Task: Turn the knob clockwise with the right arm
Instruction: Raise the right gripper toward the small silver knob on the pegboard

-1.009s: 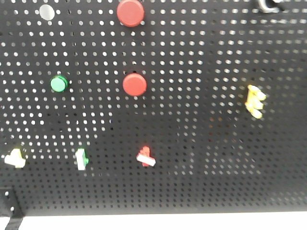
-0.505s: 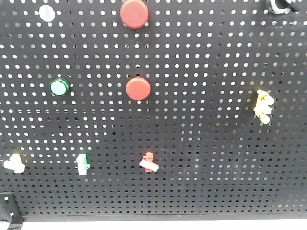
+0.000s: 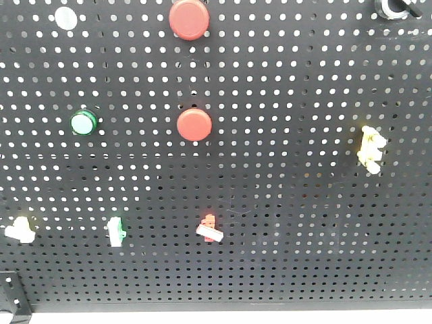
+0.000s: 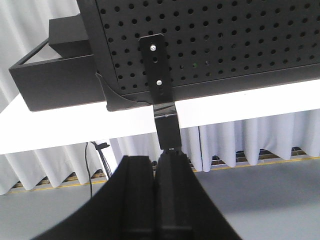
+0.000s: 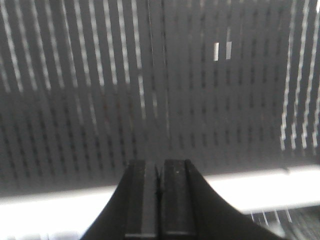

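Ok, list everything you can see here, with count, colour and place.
pegboard: one, black, fills front view
red buttons: two, red, top centre, and board middle
green button: one, green, left of middle
knob: one, black, top right corner, cut off
small switches: four; yellow right; red, green, cream along low row
round cap: one, white, top left
table: one, white, under pegboard
left gripper: one, black, shut
right gripper: one, black, shut

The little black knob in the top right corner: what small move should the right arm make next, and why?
Probably lift the right end effector toward the knob and open it. It is shut on nothing, its own camera shows only the blurred lower part of the pegboard, and the knob sits untouched at the pegboard's top right edge.
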